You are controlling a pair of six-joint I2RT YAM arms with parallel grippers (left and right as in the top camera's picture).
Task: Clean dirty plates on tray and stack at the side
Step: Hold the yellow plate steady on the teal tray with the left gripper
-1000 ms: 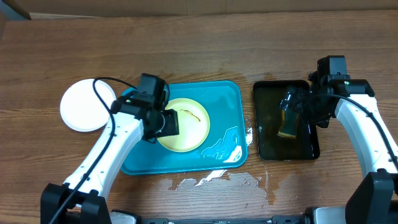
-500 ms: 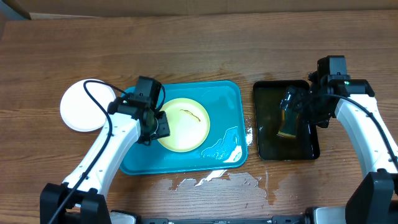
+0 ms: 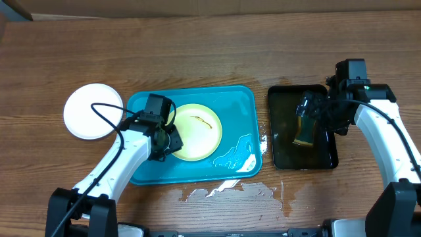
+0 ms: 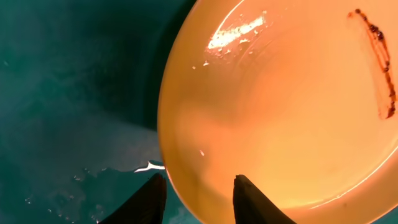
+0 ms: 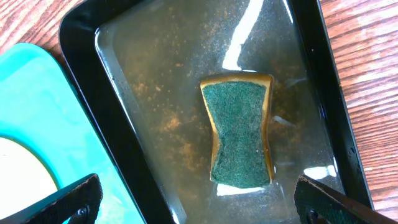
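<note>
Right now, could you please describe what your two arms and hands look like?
The left arm and right arm have white curved shells with black joints and wrist blocks. A thin black cable loops loosely off the left one; a small green light shows on the right wrist. The left hand and right hand each have two dark, tapered fingers.

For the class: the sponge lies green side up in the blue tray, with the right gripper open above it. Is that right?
One detail is wrong. The sponge lies in the black tray, not the blue tray, as the right wrist view shows. The rest stands: it is green side up, and the right gripper is open above it.
</note>
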